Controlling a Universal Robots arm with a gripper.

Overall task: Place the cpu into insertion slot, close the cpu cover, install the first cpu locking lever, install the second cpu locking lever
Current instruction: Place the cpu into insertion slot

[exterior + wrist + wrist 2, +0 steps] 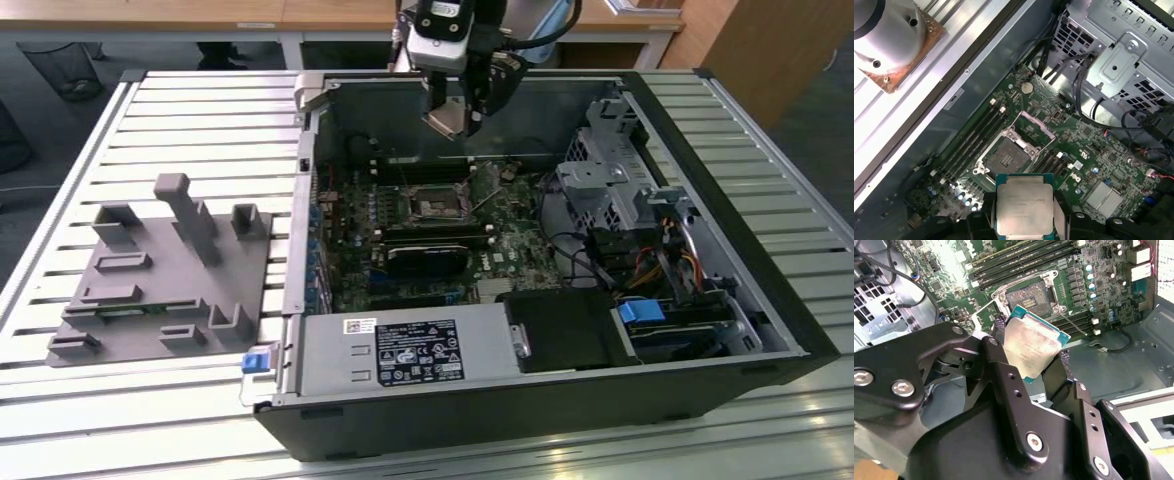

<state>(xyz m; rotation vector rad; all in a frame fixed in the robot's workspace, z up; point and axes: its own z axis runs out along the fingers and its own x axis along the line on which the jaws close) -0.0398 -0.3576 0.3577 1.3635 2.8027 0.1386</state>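
My gripper [454, 118] hangs over the back part of the open computer case [534, 420], shut on the cpu [446, 122]. The cpu [1031, 347] is a flat silvery square with teal edges, gripped by two opposite sides and tilted in the second wrist view. Below it on the green board lies the insertion slot [438, 205], a dark square socket, bare inside [1004, 155] [1030, 300]. The cpu cover [1030, 129], a thin silver frame, stands swung open beside the slot. A thin wire lever [1074, 322] lies next to the socket. The cpu [1024, 205] is well above the slot.
Memory slots lie just in front of the slot, with a black module past them. A metal drive cage [614, 180] and cables [654, 265] fill the exterior view's right. The power supply [400, 352] is at the front. A grey fixture [160, 270] rests on the slatted table [200, 100].
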